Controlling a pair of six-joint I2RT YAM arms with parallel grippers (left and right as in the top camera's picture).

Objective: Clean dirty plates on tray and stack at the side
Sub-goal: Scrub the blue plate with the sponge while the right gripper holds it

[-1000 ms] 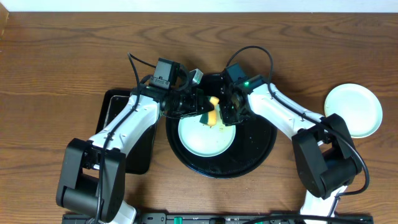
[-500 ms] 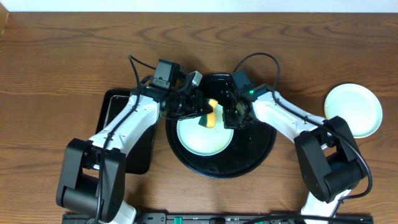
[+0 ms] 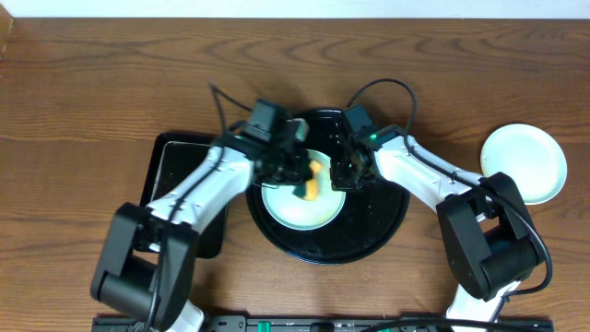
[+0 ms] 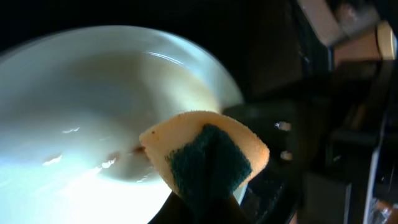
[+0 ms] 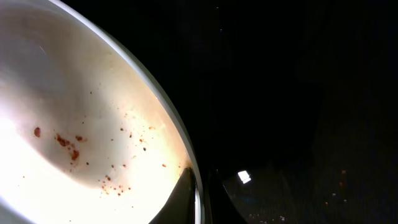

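Note:
A pale turquoise plate (image 3: 297, 210) lies on the round black tray (image 3: 380, 221). My left gripper (image 3: 300, 173) is shut on a yellow sponge with a green pad (image 3: 312, 182) and holds it above the plate. In the left wrist view the sponge (image 4: 208, 158) hangs above the plate (image 4: 74, 118). My right gripper (image 3: 342, 171) is shut on the plate's right rim. The right wrist view shows the jaws (image 5: 198, 200) pinching the rim of the plate (image 5: 81, 106), which bears brown specks. A second pale plate (image 3: 524, 162) sits on the table at the right.
A smaller black rectangular tray (image 3: 173, 180) lies left of the round tray, under my left arm. Both arms reach in over the round tray's far half. The dark tray surface (image 5: 298, 93) fills the right wrist view beside the plate.
My left gripper has carried the sponge a little nearer, further over the plate. The right gripper has stayed on the plate's rim.

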